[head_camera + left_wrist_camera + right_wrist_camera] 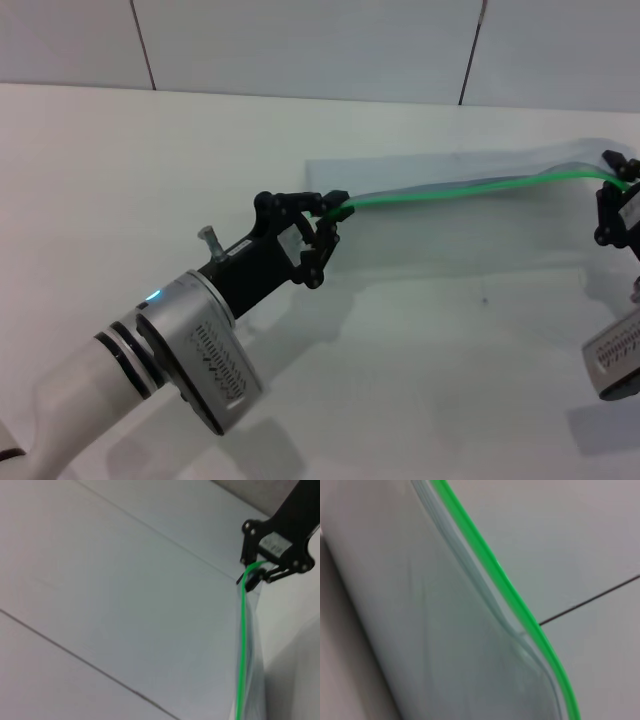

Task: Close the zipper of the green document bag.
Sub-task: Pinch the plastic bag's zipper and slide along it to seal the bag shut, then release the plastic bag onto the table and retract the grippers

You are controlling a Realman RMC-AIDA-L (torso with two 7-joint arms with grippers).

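Observation:
The green document bag [450, 225] is a translucent pale pouch held up off the white table, its top edge curving slightly between my two grippers. The zipper [450, 190] is the bright green strip running along that top edge. My left gripper [328, 212] is shut on the zipper's left end, where a darker green tab shows. At the far right, my right gripper [622, 183] is shut on the bag's other top corner. The left wrist view looks along the zipper [242, 645] to the right gripper [252, 575]. Up close, the right wrist view shows the zipper [500, 580] and the bag [445, 630].
The white table [120, 180] spreads out on all sides, with a tiled wall [300, 40] behind it. The bag casts a shadow on the table beneath it. No other objects show.

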